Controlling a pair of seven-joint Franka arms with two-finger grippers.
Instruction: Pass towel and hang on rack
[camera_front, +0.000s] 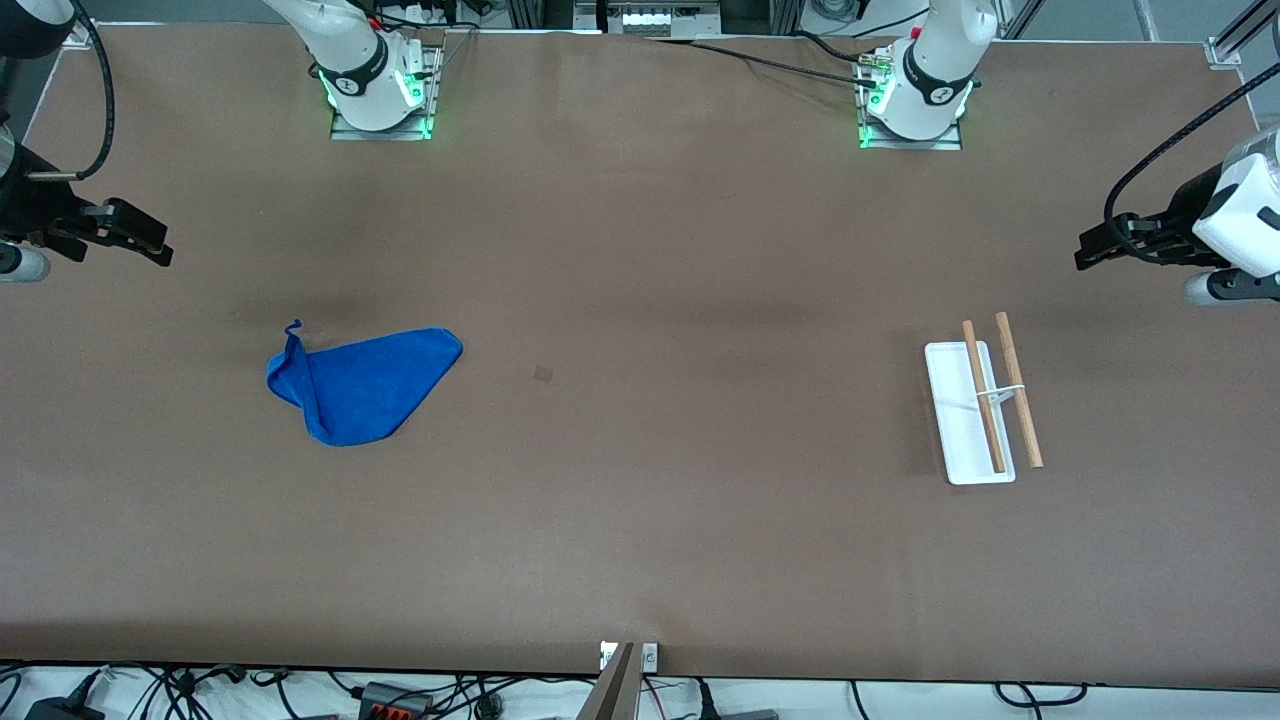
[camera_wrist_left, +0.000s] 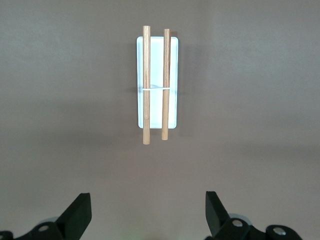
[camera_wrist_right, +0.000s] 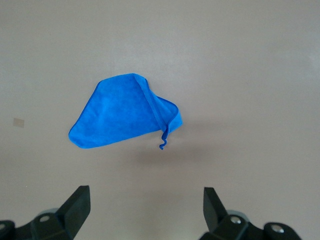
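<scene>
The blue towel (camera_front: 365, 385) lies crumpled flat on the table toward the right arm's end, its loop tag (camera_front: 293, 328) sticking up at one corner. It also shows in the right wrist view (camera_wrist_right: 120, 112). The rack (camera_front: 955, 400) stands toward the left arm's end, with a white base and two wooden rods (camera_front: 983, 395). It also shows in the left wrist view (camera_wrist_left: 156, 85). My right gripper (camera_front: 150, 245) (camera_wrist_right: 146, 197) hangs open and empty over the table's right-arm end, apart from the towel. My left gripper (camera_front: 1095, 250) (camera_wrist_left: 148, 202) hangs open and empty over the left-arm end, apart from the rack.
A small brown patch (camera_front: 543, 374) lies on the brown table between the towel and the rack. The two arm bases (camera_front: 375, 85) (camera_front: 915, 95) stand at the table's edge farthest from the front camera. Cables hang along the nearest edge.
</scene>
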